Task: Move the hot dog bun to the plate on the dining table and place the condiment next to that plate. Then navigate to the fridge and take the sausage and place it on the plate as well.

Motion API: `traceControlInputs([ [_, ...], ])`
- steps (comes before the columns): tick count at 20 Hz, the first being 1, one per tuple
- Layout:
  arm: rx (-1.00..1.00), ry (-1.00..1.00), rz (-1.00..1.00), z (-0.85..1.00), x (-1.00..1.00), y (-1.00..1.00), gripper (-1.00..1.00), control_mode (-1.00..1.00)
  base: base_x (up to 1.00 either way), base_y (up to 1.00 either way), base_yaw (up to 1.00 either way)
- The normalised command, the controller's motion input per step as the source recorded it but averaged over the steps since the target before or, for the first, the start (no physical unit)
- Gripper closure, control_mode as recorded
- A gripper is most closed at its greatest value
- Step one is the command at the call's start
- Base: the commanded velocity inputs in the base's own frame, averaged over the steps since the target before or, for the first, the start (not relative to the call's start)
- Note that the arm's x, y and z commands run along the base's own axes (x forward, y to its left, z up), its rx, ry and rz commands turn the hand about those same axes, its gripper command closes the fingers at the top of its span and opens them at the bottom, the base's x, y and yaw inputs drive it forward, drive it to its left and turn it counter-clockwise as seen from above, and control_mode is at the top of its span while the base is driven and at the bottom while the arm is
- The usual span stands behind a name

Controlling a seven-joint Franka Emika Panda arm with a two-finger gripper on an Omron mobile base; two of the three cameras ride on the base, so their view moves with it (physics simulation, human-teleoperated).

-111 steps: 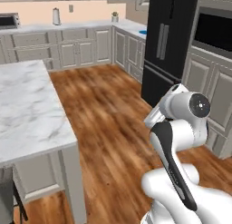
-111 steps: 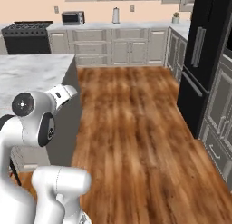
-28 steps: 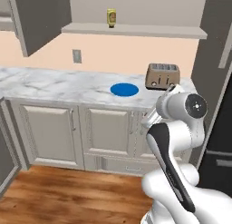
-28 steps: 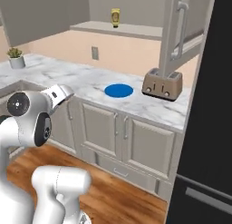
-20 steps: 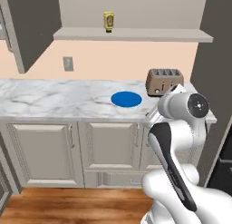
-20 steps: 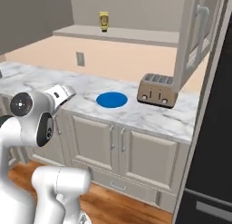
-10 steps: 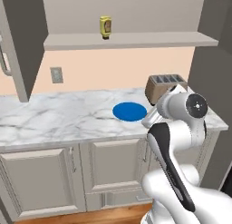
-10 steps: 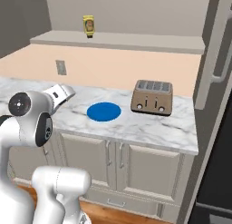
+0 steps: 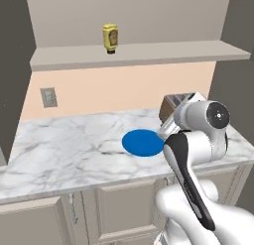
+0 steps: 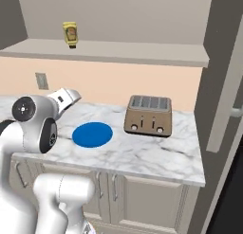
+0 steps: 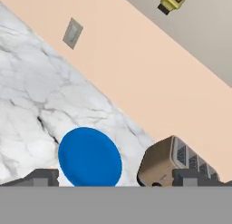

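One task item is in sight, the condiment [image 9: 110,37], a yellow squeeze bottle standing cap-down on the wall shelf [image 9: 149,53], high above the marble tabletop [image 9: 64,150] and well apart from everything on it. Going left to right along the wall: a grey wall outlet [image 9: 48,96] sits at the far left, the bottle stands on the shelf above and to its right, the plain blue plate [image 9: 143,142] lies flat near the middle of the tabletop, and the tan toaster [image 10: 148,115] stands just right of that plate, not touching it.

Judged from this, the step in hand is the approach to the bottle. To do it well the arm has to rise a long way, since the hand now points low toward the blue plate and toaster. The wrist should level out so the jaws meet the bottle's body from the front, across its narrow sides, and below its top end so it does not tip back against the wall. The blue plate is not the target plate and should be left alone.

The gripper [image 11: 115,177] hangs over the near part of the tabletop with its jaws spread wide apart, holding nothing and touching nothing.
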Motion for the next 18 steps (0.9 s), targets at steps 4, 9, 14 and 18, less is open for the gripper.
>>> traceControlInputs([
  [4,0.00,0.00,0.00,0.00,0.00,0.00,-1.00,1.00,0.52,0.37,-0.15],
  [9,0.00,0.00,0.00,0.00,0.00,0.00,-1.00,1.00,0.40,0.47,-0.16],
  [14,0.01,-0.10,-0.02,0.00,0.00,0.15,-1.00,-1.00,0.14,0.32,-0.06],
  [18,0.00,-0.20,-0.06,0.39,0.00,0.38,-1.00,-1.00,0.00,0.00,0.00],
])
